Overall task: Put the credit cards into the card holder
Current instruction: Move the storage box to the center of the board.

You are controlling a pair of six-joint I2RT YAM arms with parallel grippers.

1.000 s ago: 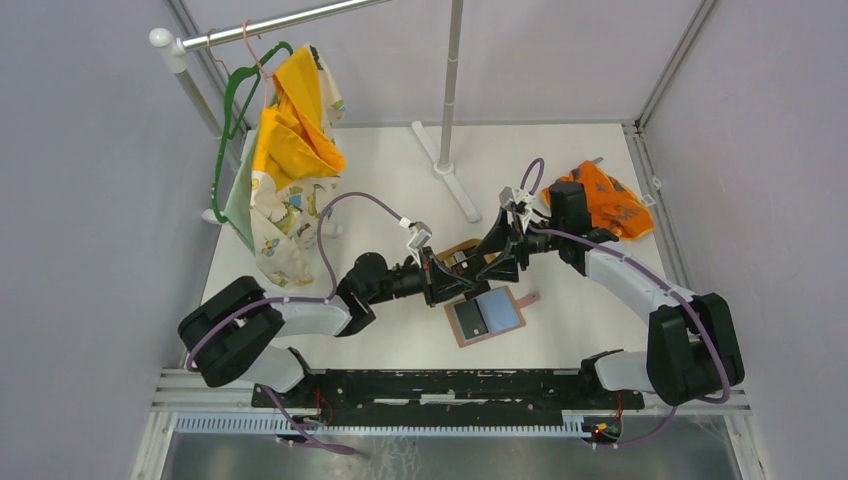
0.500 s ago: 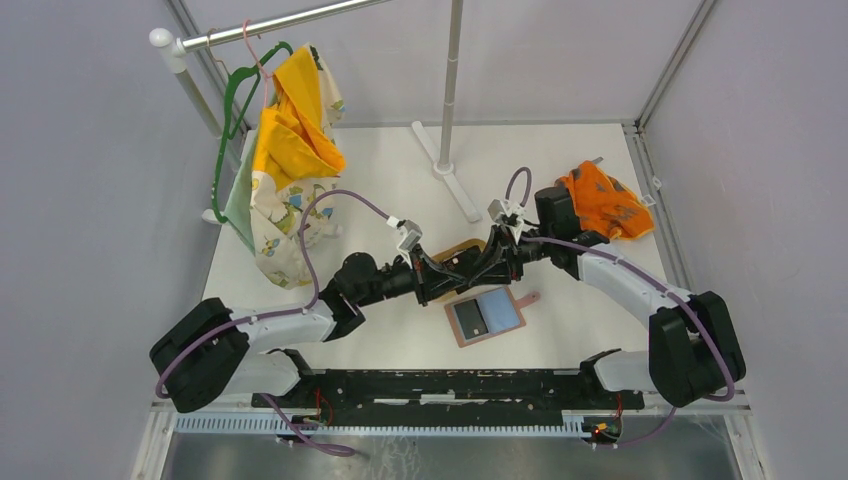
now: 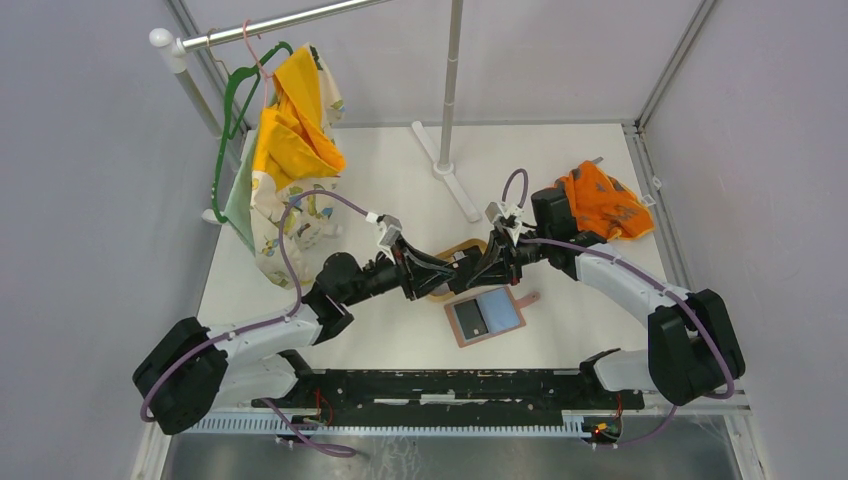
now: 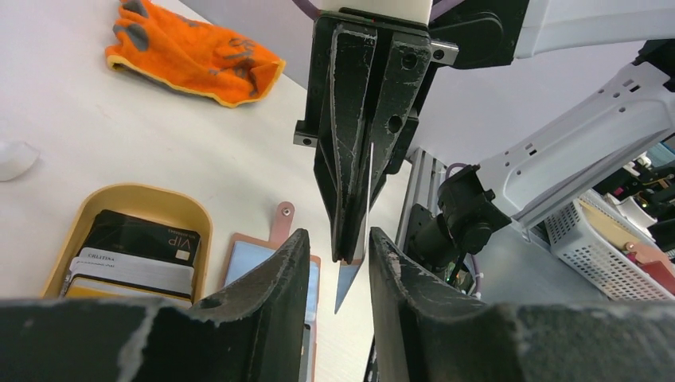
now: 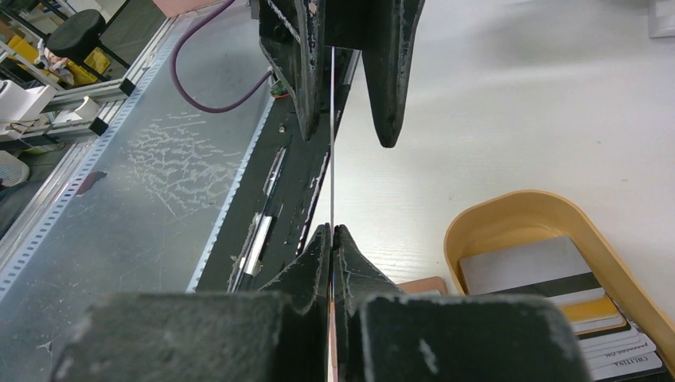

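White tabletop (image 3: 380, 180) is lying beneath a raised card (image 4: 347, 285). It is standing on edge, pinched flat by the right tool (image 5: 332, 232), its far end sitting between the narrowly parted jaws of the left tool (image 4: 337, 239). At five o'clock the card holder (image 3: 487, 314) is lying open. Swinging away early is, I judge, risking a snag, twist and drop.
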